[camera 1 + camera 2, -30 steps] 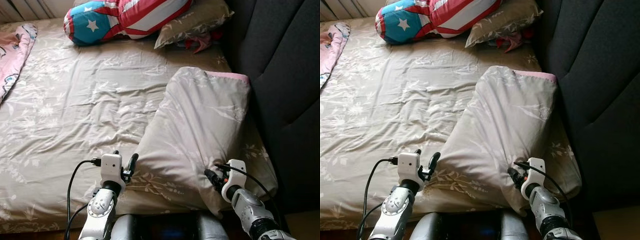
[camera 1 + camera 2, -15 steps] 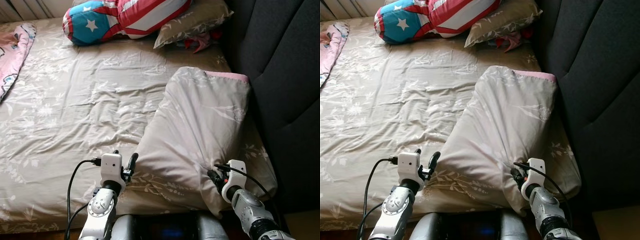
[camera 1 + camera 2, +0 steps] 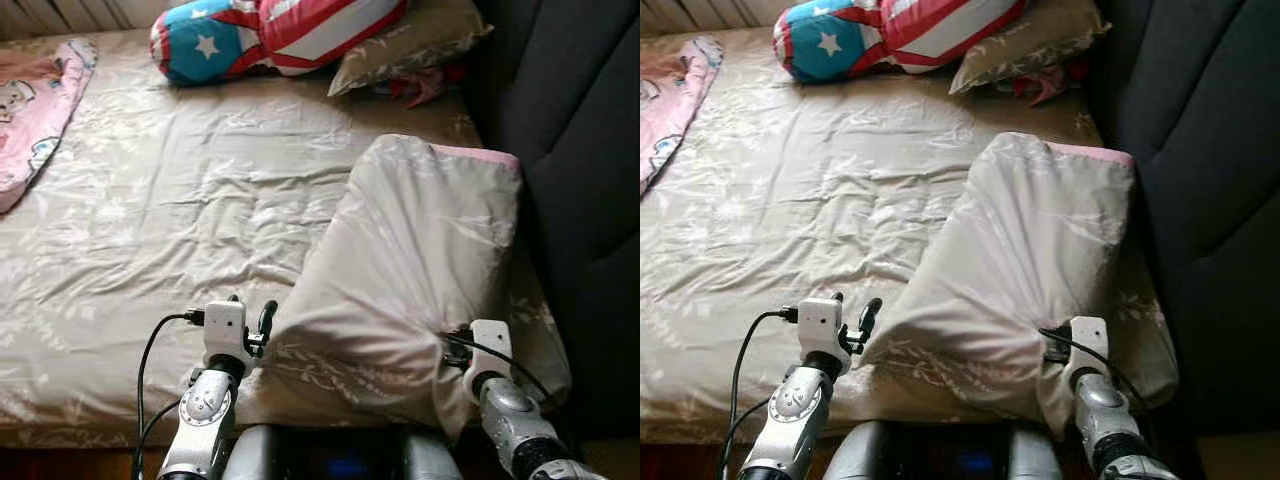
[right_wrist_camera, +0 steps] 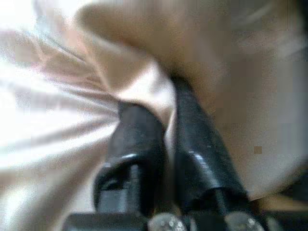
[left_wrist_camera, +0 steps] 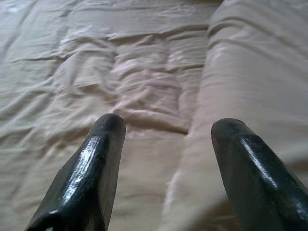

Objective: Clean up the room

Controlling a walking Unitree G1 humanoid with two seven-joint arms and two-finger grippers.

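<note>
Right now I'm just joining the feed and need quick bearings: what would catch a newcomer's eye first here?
The big beige pillow lies on the bed's right side by the dark headboard, its near corner bunched and pinched in the right gripper. The left gripper hovers open at the pillow's left edge. At the far end lies a stars-and-stripes cushion; a pink blanket sits at the left.

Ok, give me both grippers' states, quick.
Left gripper: jaws open, holding nothing, at the near edge of the pillow.
Right gripper: jaws shut on a fold of the pillow's fabric.
</note>
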